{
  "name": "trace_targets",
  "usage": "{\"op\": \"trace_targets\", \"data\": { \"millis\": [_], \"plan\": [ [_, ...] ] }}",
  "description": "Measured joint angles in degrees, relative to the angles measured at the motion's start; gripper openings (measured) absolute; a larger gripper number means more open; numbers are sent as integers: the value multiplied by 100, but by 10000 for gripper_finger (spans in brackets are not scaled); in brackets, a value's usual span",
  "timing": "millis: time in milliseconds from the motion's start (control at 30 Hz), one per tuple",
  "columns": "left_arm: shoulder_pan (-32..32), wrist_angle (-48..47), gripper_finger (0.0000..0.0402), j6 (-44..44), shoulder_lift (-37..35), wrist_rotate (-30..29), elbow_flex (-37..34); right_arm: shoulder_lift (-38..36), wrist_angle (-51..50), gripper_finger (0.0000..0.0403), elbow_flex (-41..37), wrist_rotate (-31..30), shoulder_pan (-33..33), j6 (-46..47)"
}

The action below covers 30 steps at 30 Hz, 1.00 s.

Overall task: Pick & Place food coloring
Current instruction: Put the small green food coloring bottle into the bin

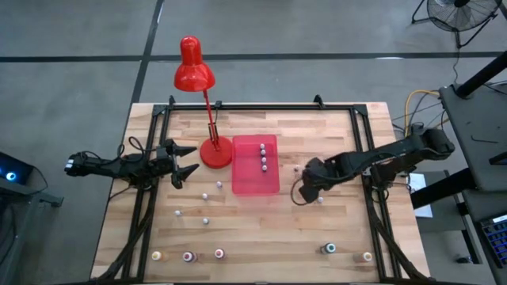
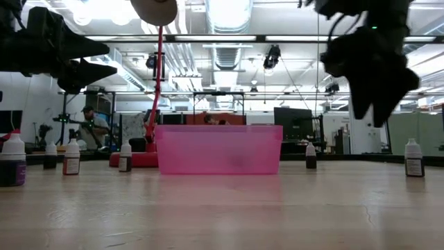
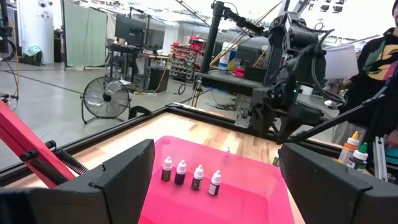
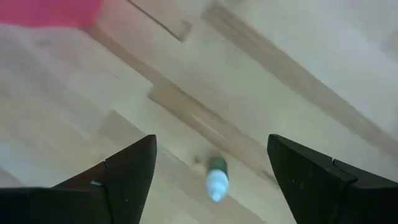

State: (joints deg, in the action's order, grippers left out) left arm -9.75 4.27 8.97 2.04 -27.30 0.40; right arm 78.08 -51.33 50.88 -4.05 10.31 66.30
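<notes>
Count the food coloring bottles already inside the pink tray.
4. They stand in one row in the pink tray, toward the side away from the lamp: first bottle, second bottle, third bottle, fourth bottle. The high view shows none hidden elsewhere in it.

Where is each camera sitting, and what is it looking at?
High view: above the table, looking straight down; both arms show, left gripper and right gripper open.
Low view: at tabletop height, looking across at the pink tray; both grippers hang in from above.
Left wrist view: on the left arm, facing four food coloring bottles in the tray; own fingers show.
Right wrist view: on the right arm, looking down at a green bottle; own fingers show.
Shared: high, low and left wrist views all show the tray.
</notes>
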Motion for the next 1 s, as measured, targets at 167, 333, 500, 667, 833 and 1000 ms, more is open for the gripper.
{"op": "trace_targets", "data": {
  "millis": [167,333,500,667,833,1000],
  "plan": [
    [-1,0,314,1,1,-1,0,-323,380,298,-476,-50,336,616],
    [-1,0,314,2,1,-1,0,-322,738,297,-697,-79,687,894],
    [-1,0,314,2,1,1,0,-182,827,297,-875,-325,920,1023],
    [-1,0,314,2,1,-1,0,-21,1159,297,-1150,-345,1056,1090],
    [-1,0,314,0,-1,-1,0,148,1420,297,-1281,-340,1200,1174],
    [-1,0,314,1,-1,-1,0,263,1506,289,-1310,-324,1283,1199]
  ]
}}
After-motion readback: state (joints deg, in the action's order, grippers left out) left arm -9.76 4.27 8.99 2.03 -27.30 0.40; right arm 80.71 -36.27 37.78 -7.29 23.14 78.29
